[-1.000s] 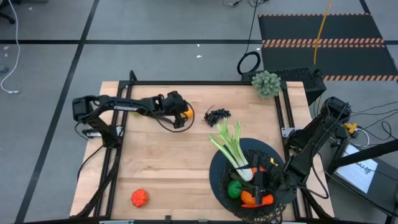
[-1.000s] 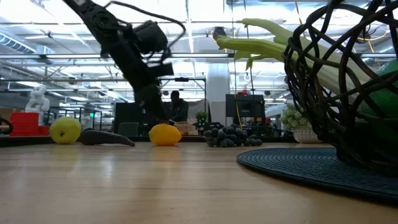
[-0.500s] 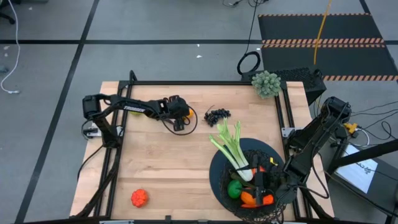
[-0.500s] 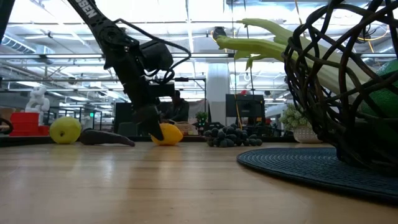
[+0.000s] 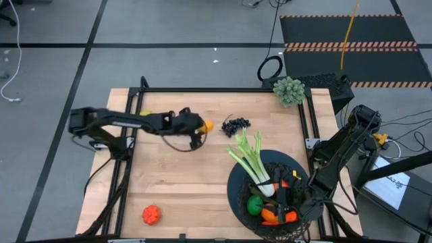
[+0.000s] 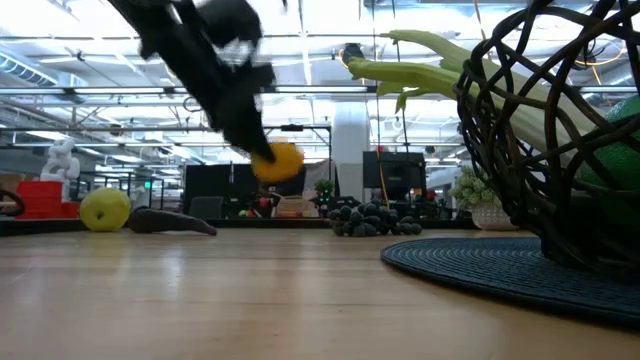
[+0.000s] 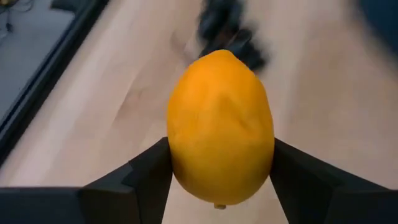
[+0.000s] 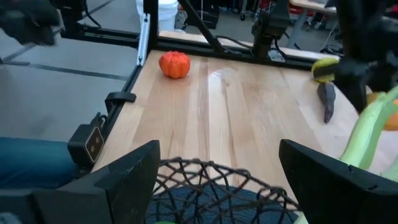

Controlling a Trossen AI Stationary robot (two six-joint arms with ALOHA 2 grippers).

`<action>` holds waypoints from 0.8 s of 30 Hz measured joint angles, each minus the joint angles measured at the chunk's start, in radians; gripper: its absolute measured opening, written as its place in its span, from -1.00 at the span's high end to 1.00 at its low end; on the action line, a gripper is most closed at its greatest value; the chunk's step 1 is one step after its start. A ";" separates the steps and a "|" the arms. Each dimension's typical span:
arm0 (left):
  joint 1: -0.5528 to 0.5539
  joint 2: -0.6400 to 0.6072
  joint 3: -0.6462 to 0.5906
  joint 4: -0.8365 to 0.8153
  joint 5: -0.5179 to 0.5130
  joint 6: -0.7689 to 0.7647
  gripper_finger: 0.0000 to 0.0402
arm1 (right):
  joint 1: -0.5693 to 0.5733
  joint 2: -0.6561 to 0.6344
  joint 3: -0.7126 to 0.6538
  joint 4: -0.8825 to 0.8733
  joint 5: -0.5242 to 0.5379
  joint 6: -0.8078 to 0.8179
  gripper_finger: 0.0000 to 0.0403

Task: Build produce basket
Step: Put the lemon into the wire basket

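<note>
My left gripper [image 5: 200, 126] is shut on a yellow-orange lemon [image 5: 206, 125] above the far middle of the table, left of the dark grapes [image 5: 236, 125]. In the low view the lemon [image 6: 277, 162] hangs well above the wood. My right gripper [image 5: 283, 199] is open over the black wire basket [image 5: 233, 196] at the near right. The basket holds the celery stalk [image 5: 253, 162], whose leafy end pokes out over the rim, along with green and orange pieces. A red-orange pumpkin [image 5: 151, 214] rests near the left front corner. A yellow-green fruit [image 6: 105, 210] and the eggplant [image 6: 170, 222] lie at the far left. My left gripper pinches the lemon [image 7: 221, 127] between its two fingers [image 7: 149, 168], one on each side of the fruit's middle. The fingers slant down from the table's left. The lemon is lifted clear of the table.
A grey-green bumpy clump [image 5: 289, 90] sits at the far right corner. The basket stands on a dark round mat [image 6: 470, 262]. Bare wood stretches across the middle and near left of the table. A black frame rail [image 5: 202, 90] runs along the table's edges.
My left gripper came down onto the lemon, which lay on the table, took hold of it and rose. The lemon now hangs clear above the wood and has shifted slightly toward the grapes. The right arm stayed still.
</note>
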 joint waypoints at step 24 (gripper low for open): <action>-0.712 -0.224 0.002 0.521 -0.307 -0.017 -0.21 | -0.006 0.000 0.000 0.385 0.001 -0.380 -0.60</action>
